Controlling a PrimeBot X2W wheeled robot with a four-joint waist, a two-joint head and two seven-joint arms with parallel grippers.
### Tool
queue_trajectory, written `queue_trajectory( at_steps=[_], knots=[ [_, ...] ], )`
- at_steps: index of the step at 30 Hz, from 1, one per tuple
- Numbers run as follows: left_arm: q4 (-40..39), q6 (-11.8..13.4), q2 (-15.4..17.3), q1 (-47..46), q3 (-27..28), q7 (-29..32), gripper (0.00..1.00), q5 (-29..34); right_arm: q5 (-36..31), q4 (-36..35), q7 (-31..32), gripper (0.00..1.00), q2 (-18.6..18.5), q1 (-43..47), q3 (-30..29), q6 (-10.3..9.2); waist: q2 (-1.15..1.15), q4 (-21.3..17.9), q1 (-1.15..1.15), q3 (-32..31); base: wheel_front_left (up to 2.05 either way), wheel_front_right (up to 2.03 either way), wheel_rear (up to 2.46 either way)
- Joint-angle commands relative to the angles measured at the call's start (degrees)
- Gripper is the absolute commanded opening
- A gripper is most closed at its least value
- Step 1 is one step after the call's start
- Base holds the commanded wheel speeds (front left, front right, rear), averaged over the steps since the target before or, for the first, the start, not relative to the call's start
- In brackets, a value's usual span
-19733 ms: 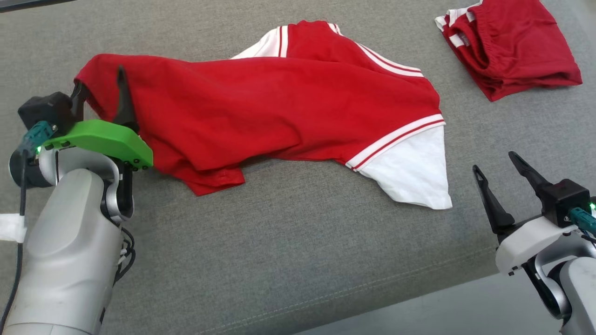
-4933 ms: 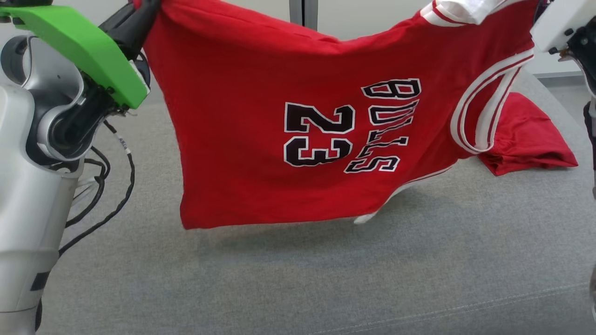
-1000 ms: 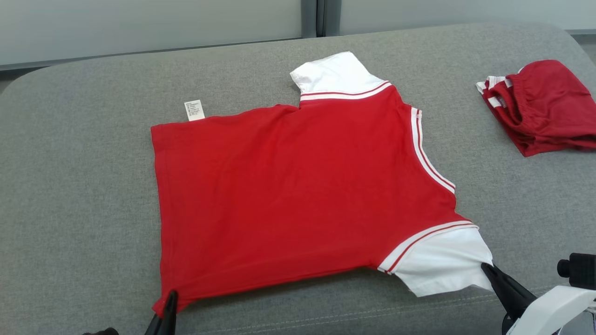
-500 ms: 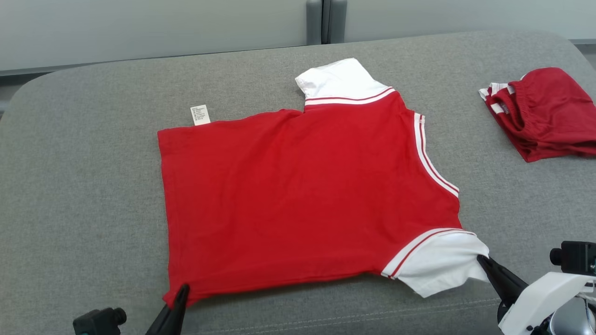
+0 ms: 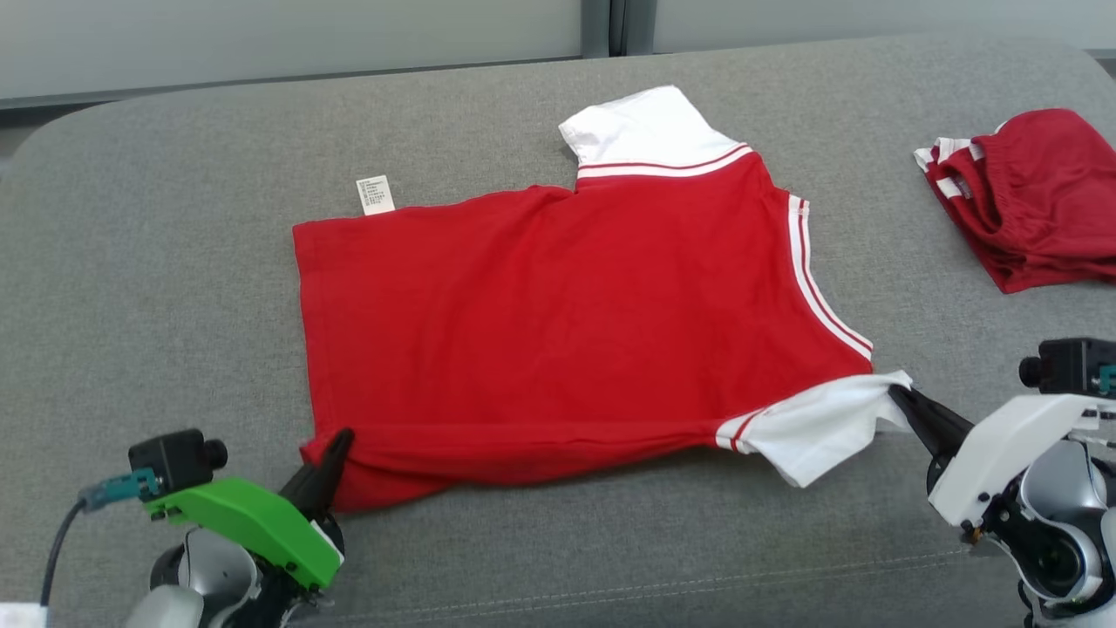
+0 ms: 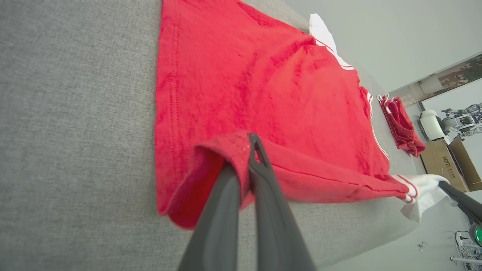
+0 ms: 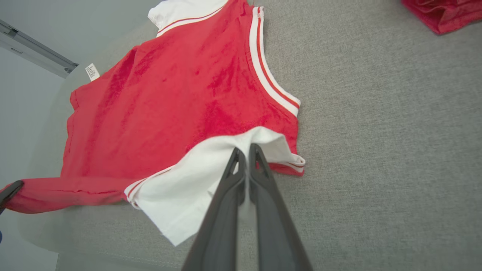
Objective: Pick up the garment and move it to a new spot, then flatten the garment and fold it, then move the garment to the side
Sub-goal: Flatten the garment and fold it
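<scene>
Nearest me, my left gripper [image 5: 342, 436], clamped on the hem corner [image 6: 222, 146], and right gripper [image 5: 895, 392], clamped on the white sleeve [image 5: 811, 427], have just raised the garment's [image 5: 567, 305] near edge, so folding has begun; beyond, the rest lies flat on the grey cushion [image 5: 174, 262].

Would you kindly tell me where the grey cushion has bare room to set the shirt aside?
The widest bare patch of cushion lies left of the red shirt and its label. A narrower strip runs between the shirt's collar and the red shorts. It is crowded at the near corners, where the left gripper and right gripper pinch cloth.
</scene>
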Motion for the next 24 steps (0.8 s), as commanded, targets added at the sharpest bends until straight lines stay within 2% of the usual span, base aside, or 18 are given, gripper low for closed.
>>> queue_trajectory(
  at_steps=[1,4,8,24],
  knots=[
    [0.7,0.8,0.1,-2.6,0.3,1.5,0.0,-1.1,-0.2,1.2,0.6,0.0,-0.4,-2.3,0.1,-0.03,0.0,0.1,0.0,1.1,0.0,0.0,0.0],
    [2.2,2.3,-0.2,-5.7,0.6,3.7,0.0,-1.6,-0.3,3.8,1.4,0.0,-1.1,-5.5,0.4,-0.03,0.0,0.0,0.0,2.2,0.0,0.0,0.0],
    [4.6,2.8,-0.3,-8.9,0.1,5.3,0.0,-1.5,-0.6,7.7,1.6,0.0,-1.6,-9.5,0.9,-0.03,0.0,-0.1,0.0,3.7,0.0,0.0,0.0],
    [10.5,1.3,-0.5,-16.6,-1.0,6.6,0.0,-0.6,-1.4,20.9,-0.4,0.0,-2.2,-21.0,5.4,-0.03,0.0,0.1,0.0,8.0,0.0,0.0,0.0]
  ],
)
